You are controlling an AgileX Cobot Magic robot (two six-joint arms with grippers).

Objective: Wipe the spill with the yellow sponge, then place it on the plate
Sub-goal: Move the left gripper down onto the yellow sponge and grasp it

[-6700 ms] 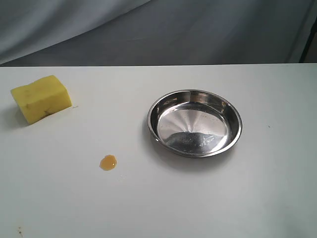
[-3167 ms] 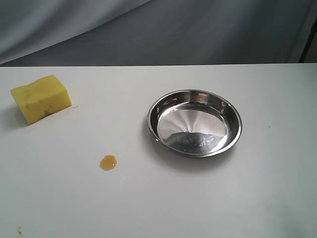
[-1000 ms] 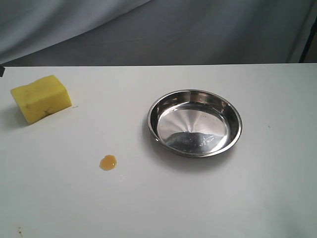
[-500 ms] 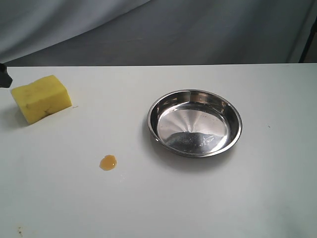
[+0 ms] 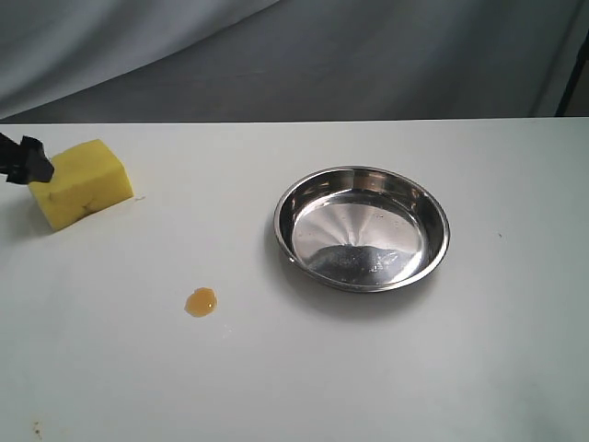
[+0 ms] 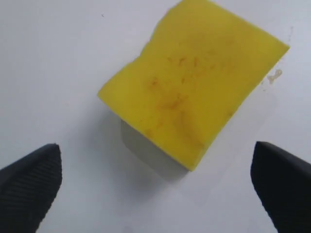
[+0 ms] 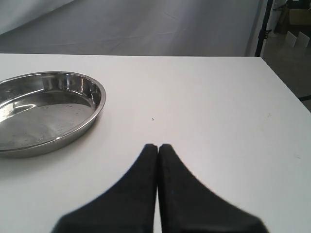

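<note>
1. The left gripper (image 6: 155,191) is being held spread wide over the yellow sponge (image 6: 194,82), a finger on each side, nothing being gripped; the right gripper (image 7: 158,151) is being kept pressed closed and empty, clear of the plate (image 7: 99,97).
2. The spill (image 5: 201,301) is being shown only in the exterior view, left of the plate and nearer the camera; the sponge is lying far left of the plate.
3. Against half a second ago, more of the left gripper is being seen at the sponge's end farthest from the plate; the sponge, spill and plate are being left unmoved.

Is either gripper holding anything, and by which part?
Nothing held. The left gripper hangs open over the yellow sponge, not touching it; the right gripper is shut, empty.
</note>
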